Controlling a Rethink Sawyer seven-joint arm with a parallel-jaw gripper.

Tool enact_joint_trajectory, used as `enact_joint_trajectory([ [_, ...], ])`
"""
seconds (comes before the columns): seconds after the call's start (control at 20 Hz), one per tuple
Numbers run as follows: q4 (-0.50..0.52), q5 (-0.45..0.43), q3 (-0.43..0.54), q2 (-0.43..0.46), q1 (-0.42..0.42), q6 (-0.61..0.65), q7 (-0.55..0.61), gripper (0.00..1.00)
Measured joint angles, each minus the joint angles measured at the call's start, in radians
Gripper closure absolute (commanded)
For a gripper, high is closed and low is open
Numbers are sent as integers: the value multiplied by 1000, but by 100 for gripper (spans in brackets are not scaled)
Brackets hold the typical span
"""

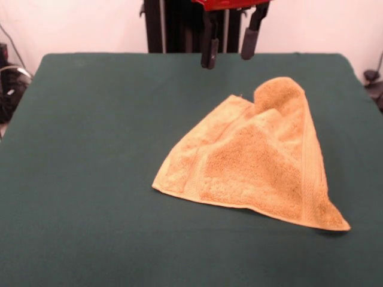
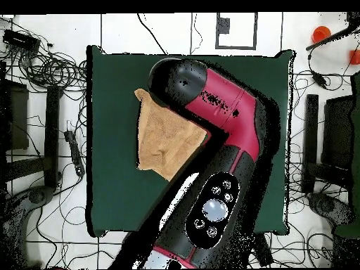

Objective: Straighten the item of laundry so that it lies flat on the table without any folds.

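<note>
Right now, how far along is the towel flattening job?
Nothing looks finished yet: the towel lies on the table folded over into a rough triangle, with one corner humped up at the far end. The gripper hangs open above it, holding nothing. Still left: grab a corner, unfold the doubled layer and spread it flat.

Light is even and soft in both views, with no glare on the worktop (image 1: 90, 179). The towel (image 1: 257, 167) throws only a thin shadow under its lower right corner (hardly visible). The tool (image 1: 229, 51) at the top edge looks slightly blurred.
</note>
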Motion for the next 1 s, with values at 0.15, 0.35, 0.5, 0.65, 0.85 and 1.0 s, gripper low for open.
enact_joint_trajectory([
  [0.15, 15, 0, -10, 0, 3, 0, 0, 0],
  [0.35, 32, 0, -18, -3, 5, 0, 0, 0],
  [0.5, 43, 0, -19, -7, 8, 0, 0, 0],
  [0.65, 54, 0, -19, -12, 15, 0, 0, 0],
  [0.85, 65, 0, -19, -20, 24, 0, 0, 0],
  [1.0, 70, 0, -22, -20, 30, 0, 0, 0],
])
